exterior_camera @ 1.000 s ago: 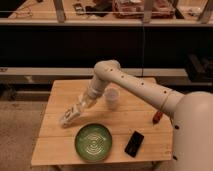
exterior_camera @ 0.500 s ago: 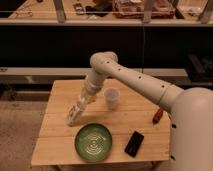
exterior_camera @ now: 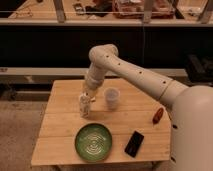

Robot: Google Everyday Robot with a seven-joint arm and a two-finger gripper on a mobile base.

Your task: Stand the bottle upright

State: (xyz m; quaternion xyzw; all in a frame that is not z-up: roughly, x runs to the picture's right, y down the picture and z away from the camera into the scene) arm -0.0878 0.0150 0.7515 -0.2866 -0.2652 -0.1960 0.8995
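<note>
Bottle stands nearly upright on the table, left of centre, base apparently on the wood. We see the gripper closed on its upper end from above, presumably steadying it; cup just beside, apart.

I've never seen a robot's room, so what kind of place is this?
Probably a robot testing lab: a wooden table with a green plate and plastic cup, a cluttered counter behind, the tool over the table gripping a bottle.

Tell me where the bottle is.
In the camera view, the bottle sits mid-table in the shut gripper, just left of the cup and beyond the green plate.
</note>
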